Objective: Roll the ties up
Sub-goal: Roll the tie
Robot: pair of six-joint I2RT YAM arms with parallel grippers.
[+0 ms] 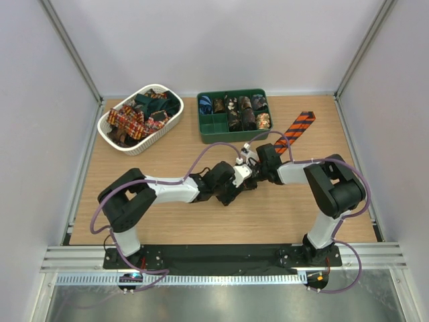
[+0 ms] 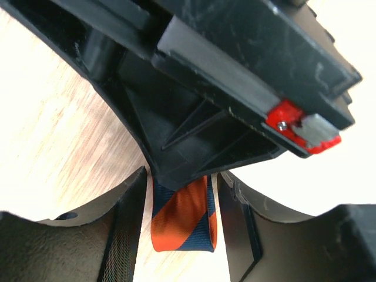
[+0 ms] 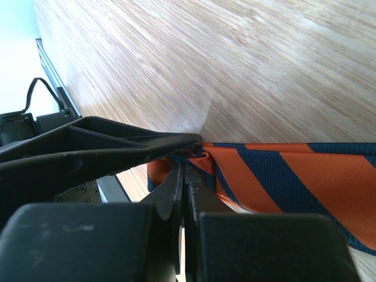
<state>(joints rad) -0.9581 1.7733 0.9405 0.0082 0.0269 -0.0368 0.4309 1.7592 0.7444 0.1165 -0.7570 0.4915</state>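
Observation:
The orange-and-dark-striped tie (image 1: 297, 129) lies on the wooden table, running from the back right down towards the middle, where both grippers meet. My right gripper (image 1: 253, 163) is shut on the tie's folded near end (image 3: 235, 167); its jaws (image 3: 189, 176) press together on the fabric. My left gripper (image 1: 242, 177) is open. Its two fingers (image 2: 126, 229) stand on either side of the folded tie end (image 2: 182, 220) in the left wrist view, with a narrow gap on each side. The right gripper's black body (image 2: 235, 88) hangs just above that end.
A white oval slotted basket (image 1: 134, 146) at the back left holds several loose ties (image 1: 137, 117). A green compartment tray (image 1: 231, 137) at the back centre holds several rolled ties (image 1: 244, 111). White walls close in the table on three sides.

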